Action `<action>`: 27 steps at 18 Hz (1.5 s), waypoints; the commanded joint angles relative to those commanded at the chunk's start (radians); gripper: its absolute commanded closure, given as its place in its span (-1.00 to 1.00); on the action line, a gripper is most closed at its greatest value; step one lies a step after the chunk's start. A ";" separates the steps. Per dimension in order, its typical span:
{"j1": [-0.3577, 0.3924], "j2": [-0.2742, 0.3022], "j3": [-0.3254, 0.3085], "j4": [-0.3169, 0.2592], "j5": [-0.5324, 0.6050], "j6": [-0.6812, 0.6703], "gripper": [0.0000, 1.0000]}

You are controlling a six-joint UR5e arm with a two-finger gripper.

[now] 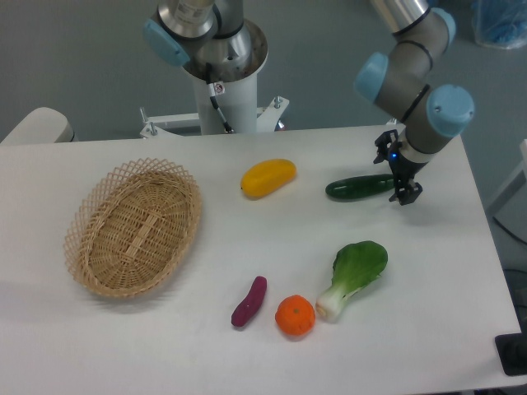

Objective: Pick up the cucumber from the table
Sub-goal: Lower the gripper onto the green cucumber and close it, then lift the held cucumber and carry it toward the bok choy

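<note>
White table viewed from above and in front, with arm base at rear centre. Cucumber lying flat on the right rear part of the tabletop, long axis roughly left to right, right end slightly raised toward the rear. Gripper at the cucumber's right end, pointing downward, dark fingers just beside or overlapping that end; contact not discernible. Jaws spread wide open. Blue-capped wrist joints directly above and behind the gripper.

Yellow fruit left of the cucumber, well apart from it. Wicker basket, oval, on the left side of the table. Leafy vegetable with white stalk in front of the cucumber, stalk end toward the front left. Orange just beside the stalk end, to its left. Purple sweet potato near the orange, further left, lying on a diagonal.
</note>
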State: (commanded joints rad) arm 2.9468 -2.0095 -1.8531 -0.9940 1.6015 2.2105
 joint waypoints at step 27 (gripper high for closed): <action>-0.182 -0.054 0.325 -0.103 0.032 -0.320 0.50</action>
State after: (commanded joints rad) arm 2.7644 -2.0631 -1.5281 -1.0966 1.6337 1.8901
